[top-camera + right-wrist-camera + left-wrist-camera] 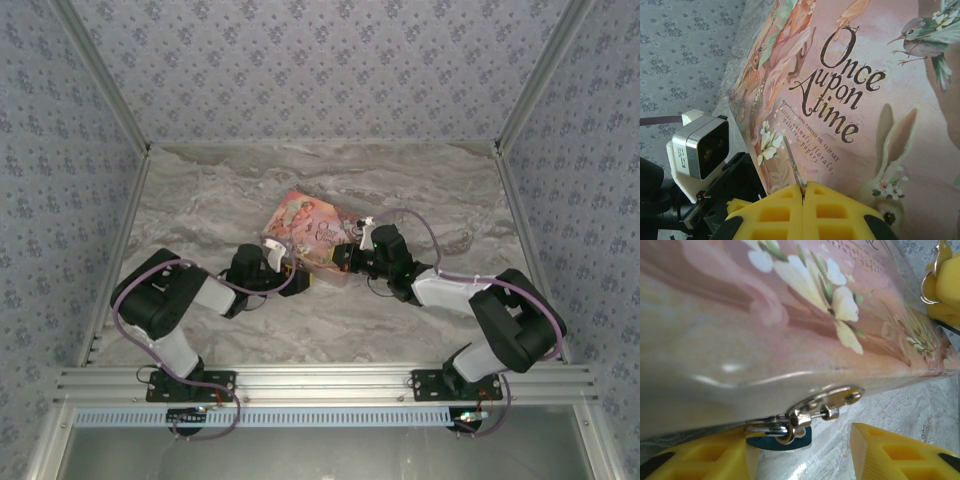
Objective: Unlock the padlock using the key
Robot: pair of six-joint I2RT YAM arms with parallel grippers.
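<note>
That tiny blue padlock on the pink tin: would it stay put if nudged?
Probably not: the padlock is hooked through the tin's hasp by a thin shackle, so it would likely swing. The shackle looks polished, perhaps slippery. Being tiny beside the tin, it is probably light.

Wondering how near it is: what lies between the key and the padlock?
The pink tin, seen in the left wrist view: the padlock hangs from its clasp, and the right gripper pinches the key past its far corner.
</note>
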